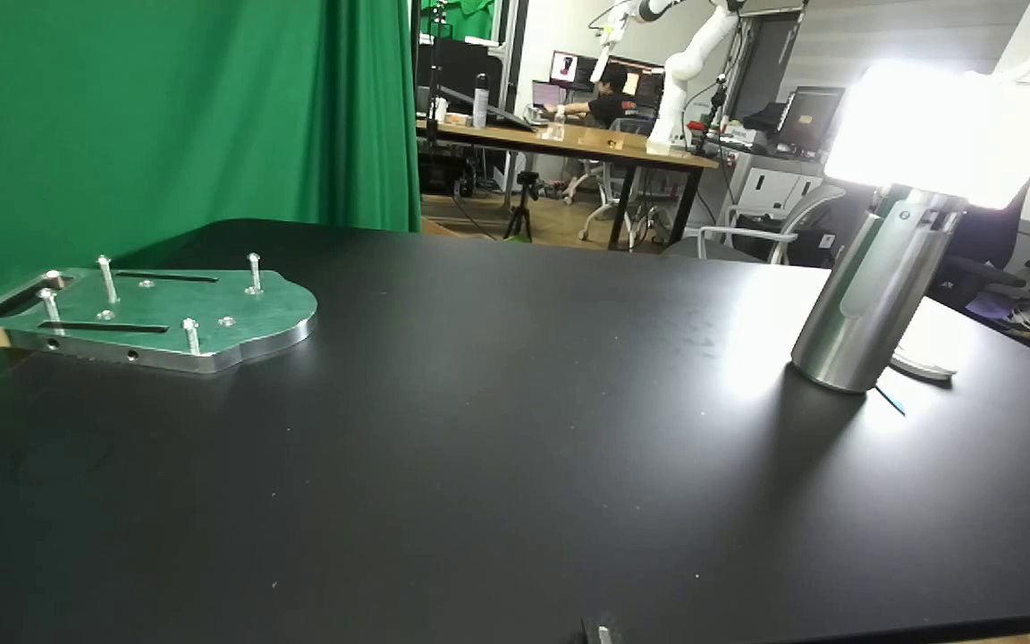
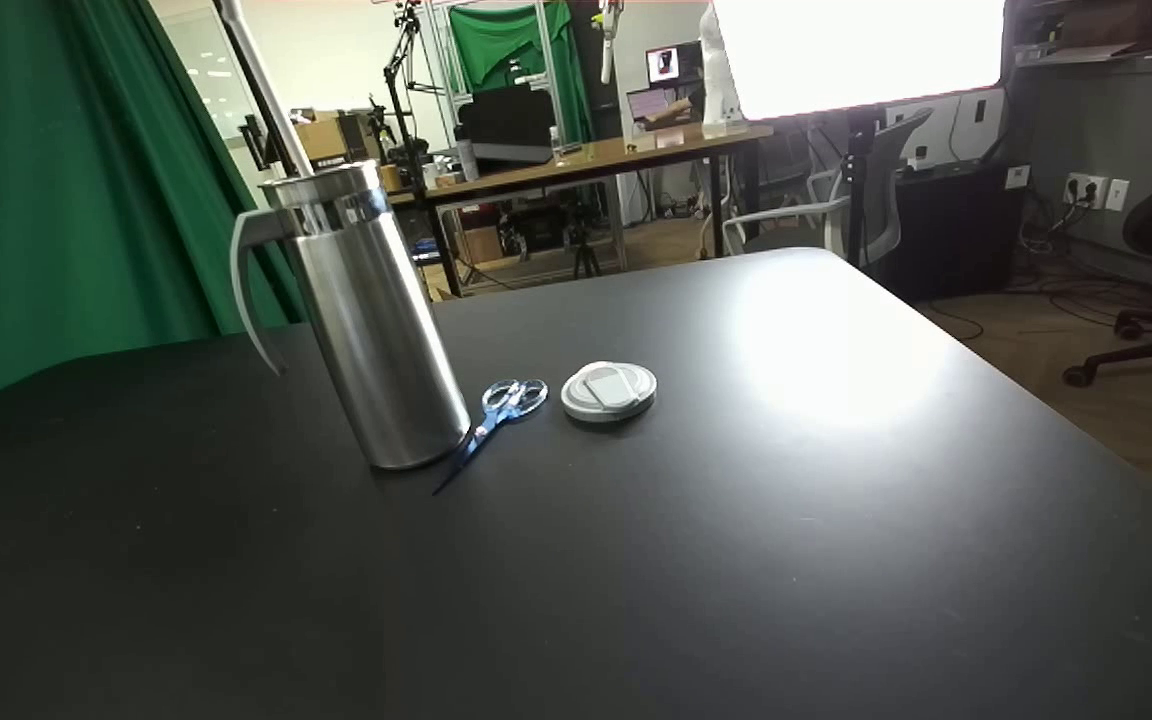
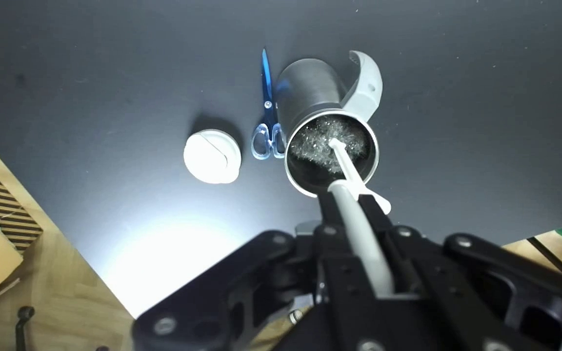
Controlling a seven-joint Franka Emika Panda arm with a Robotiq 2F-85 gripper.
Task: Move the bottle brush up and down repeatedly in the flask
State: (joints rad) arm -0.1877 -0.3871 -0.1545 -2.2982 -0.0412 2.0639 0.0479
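The flask, a tall brushed silver-grey metal cylinder with a grey handle, stands on the black table in both exterior views (image 1: 864, 295) (image 2: 376, 340). In the wrist view the flask (image 3: 308, 85) shows its open round mouth. The bottle brush (image 3: 359, 229) has a white-grey handle and shaft. Its clear bristles sit inside the flask; how deep is hard to tell. Its shaft (image 2: 271, 95) rises slanted out of the mouth in an exterior view, its top out of frame. My gripper (image 3: 349, 204) is shut on the brush handle, above the flask, and is out of both exterior views.
Blue scissors (image 2: 501, 410) lie against the flask's base. A white lid (image 2: 608, 392) lies beside them; both also show in the wrist view. A flat metal plate with pegs (image 1: 157, 309) lies near the green curtain (image 1: 166, 107). A bright lamp (image 1: 935, 134) glares behind the flask.
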